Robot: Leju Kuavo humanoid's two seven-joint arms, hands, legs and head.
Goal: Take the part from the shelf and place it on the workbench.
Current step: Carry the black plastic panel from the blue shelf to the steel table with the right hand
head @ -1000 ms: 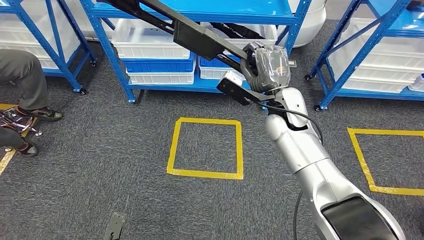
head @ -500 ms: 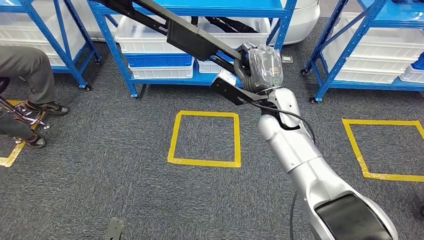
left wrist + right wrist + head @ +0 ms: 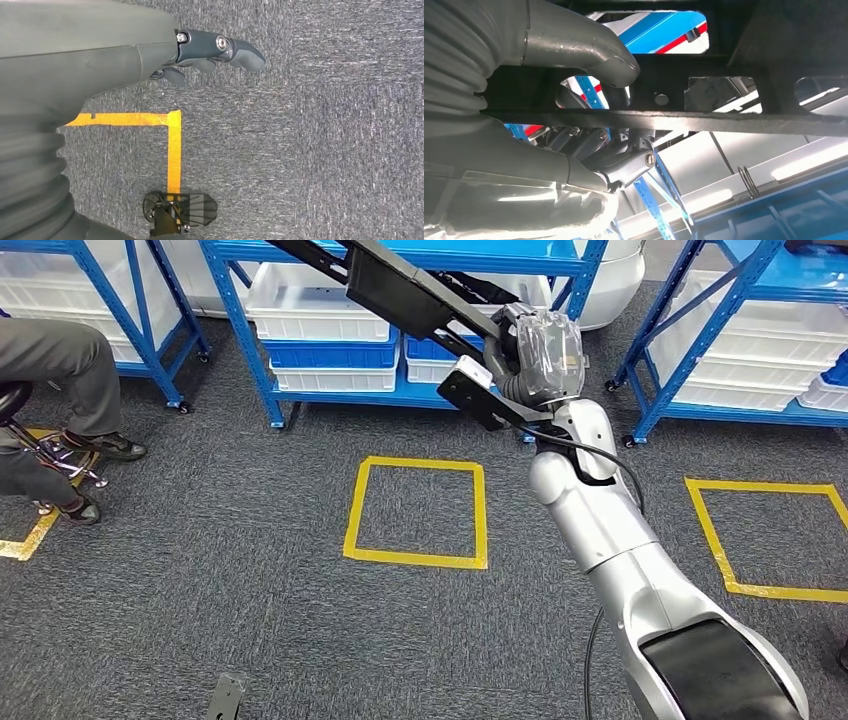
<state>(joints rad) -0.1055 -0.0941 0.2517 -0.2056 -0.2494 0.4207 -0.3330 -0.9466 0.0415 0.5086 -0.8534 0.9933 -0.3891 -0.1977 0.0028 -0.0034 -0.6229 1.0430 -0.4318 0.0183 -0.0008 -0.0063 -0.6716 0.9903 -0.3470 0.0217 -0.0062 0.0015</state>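
My right hand [image 3: 535, 365] is clamped on the part [image 3: 400, 290], a long black frame. In the right wrist view the thumb [image 3: 589, 47] curls over one bar of the part [image 3: 704, 120] and the darker fingers [image 3: 624, 160] close under it. The hand is wrapped in clear plastic and raised at the end of the silver arm [image 3: 620, 550], in front of the blue shelf [image 3: 400, 255]. The part runs up and to the left from the hand, past the shelf's upper deck and out of the picture's top edge. I can't tell whether the far end touches the shelf.

My left hand [image 3: 210, 52] hangs over the carpet with nothing in it, fingers loosely bent and apart.

White bins [image 3: 320, 305] and blue bins [image 3: 335, 352] sit on the shelf's lower levels. On the carpet below the hand there is a yellow tape square [image 3: 418, 512], and a second one [image 3: 775, 540] to the right. A person [image 3: 50, 360] sits at the far left, legs and shoes in view. Another blue shelf [image 3: 740, 330] with white bins stands at the right.
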